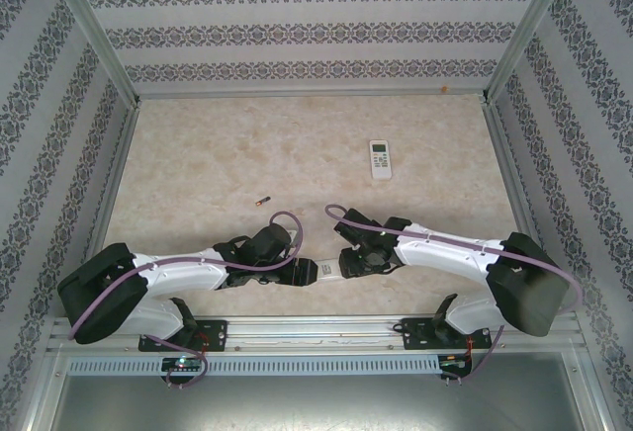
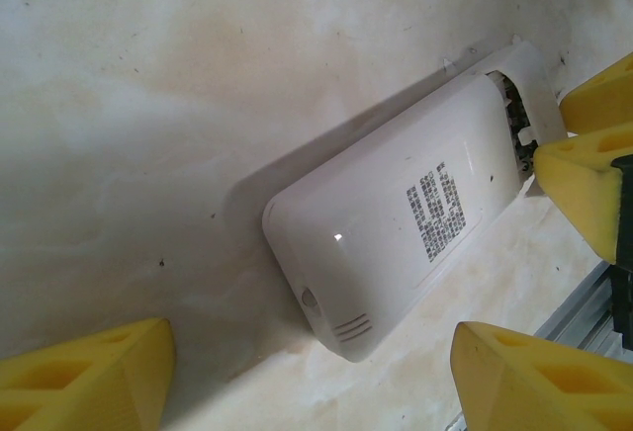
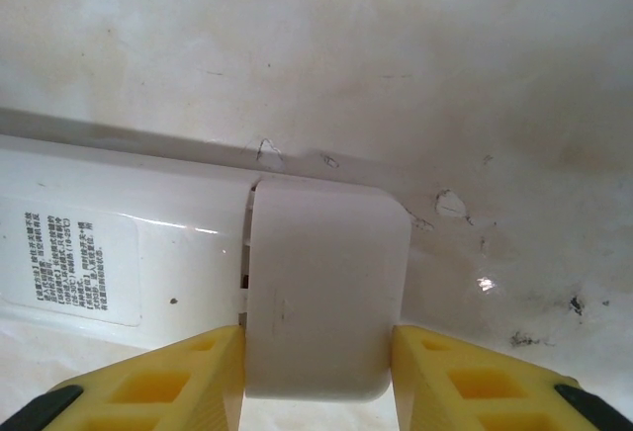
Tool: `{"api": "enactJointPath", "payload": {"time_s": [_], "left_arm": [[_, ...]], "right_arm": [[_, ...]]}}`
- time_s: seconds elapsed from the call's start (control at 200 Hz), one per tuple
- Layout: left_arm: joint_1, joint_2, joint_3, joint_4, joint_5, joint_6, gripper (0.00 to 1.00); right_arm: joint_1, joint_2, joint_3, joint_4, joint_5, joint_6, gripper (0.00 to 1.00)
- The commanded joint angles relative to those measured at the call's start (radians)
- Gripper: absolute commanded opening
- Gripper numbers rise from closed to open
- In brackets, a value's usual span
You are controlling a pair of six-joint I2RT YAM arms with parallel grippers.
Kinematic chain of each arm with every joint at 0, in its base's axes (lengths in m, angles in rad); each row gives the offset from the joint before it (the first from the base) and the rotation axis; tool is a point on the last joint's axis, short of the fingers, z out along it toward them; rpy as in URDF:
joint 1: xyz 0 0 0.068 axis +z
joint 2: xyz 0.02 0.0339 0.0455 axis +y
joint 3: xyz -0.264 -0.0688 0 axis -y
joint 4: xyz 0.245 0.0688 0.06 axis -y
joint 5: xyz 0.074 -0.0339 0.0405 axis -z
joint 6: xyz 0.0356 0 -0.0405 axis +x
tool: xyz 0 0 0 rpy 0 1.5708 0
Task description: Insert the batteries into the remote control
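Note:
A white remote control [image 1: 322, 271] lies face-down near the table's front edge, between my two grippers. In the left wrist view its rounded end [image 2: 341, 327] sits between my left gripper's [image 2: 312, 352] yellow fingers, which stand wide apart and clear of it. My right gripper [image 3: 318, 352] is shut on the battery cover [image 3: 326, 283] at the remote's other end. A thin gap shows between the cover and the remote's body [image 3: 129, 243]. One small orange-and-dark battery [image 1: 261, 199] lies on the table beyond the left arm.
A second white remote [image 1: 381, 158] lies face-up toward the back right. Patterned walls with metal posts close in the table on three sides. A metal rail [image 1: 316, 337] runs along the near edge behind the arm bases.

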Motion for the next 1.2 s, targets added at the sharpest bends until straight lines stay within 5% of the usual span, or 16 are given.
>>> {"api": "enactJointPath", "payload": {"time_s": [0.0, 0.52, 0.789, 1.194], "left_arm": [[-0.016, 0.012, -0.006, 0.026, -0.005, -0.006, 0.75], [-0.016, 0.01, -0.021, 0.041, -0.007, -0.012, 0.75], [-0.016, 0.007, -0.021, 0.038, -0.006, -0.01, 0.75], [-0.016, 0.007, -0.024, 0.041, -0.008, -0.013, 0.75]], "right_arm": [[0.015, 0.009, -0.017, -0.013, -0.034, 0.01, 0.43], [0.019, -0.033, 0.073, -0.086, 0.006, -0.012, 0.53], [-0.009, -0.053, 0.053, -0.061, 0.064, 0.024, 0.38], [-0.012, 0.028, 0.018, -0.041, 0.044, 0.011, 0.36]]}}
